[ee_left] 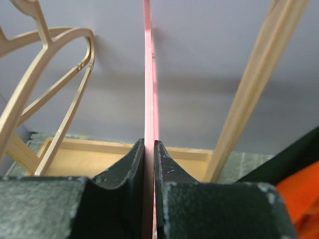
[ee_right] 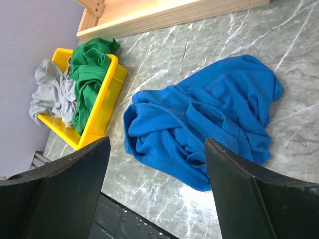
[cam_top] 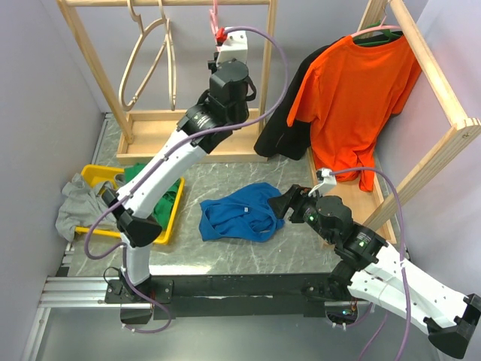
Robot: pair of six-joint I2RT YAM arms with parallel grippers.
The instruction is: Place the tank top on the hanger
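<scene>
The royal-blue tank top [cam_top: 240,213] lies crumpled on the marble table, also in the right wrist view [ee_right: 204,124]. My right gripper [cam_top: 284,204] is open and empty, hovering just right of it, jaws spread wide above its near edge [ee_right: 157,164]. My left gripper [cam_top: 219,35] is raised to the back rack's rail and shut on the thin pink hanger [cam_top: 215,21]. In the left wrist view the pink hanger [ee_left: 148,74] runs straight up from between the closed jaws [ee_left: 149,149].
A yellow bin [cam_top: 167,218] with a green garment [cam_top: 161,192] and grey cloth [cam_top: 75,203] sits left. Beige wooden hangers [cam_top: 150,60] hang on the back rack. An orange t-shirt [cam_top: 353,98] and a black garment [cam_top: 289,128] hang on the right rack.
</scene>
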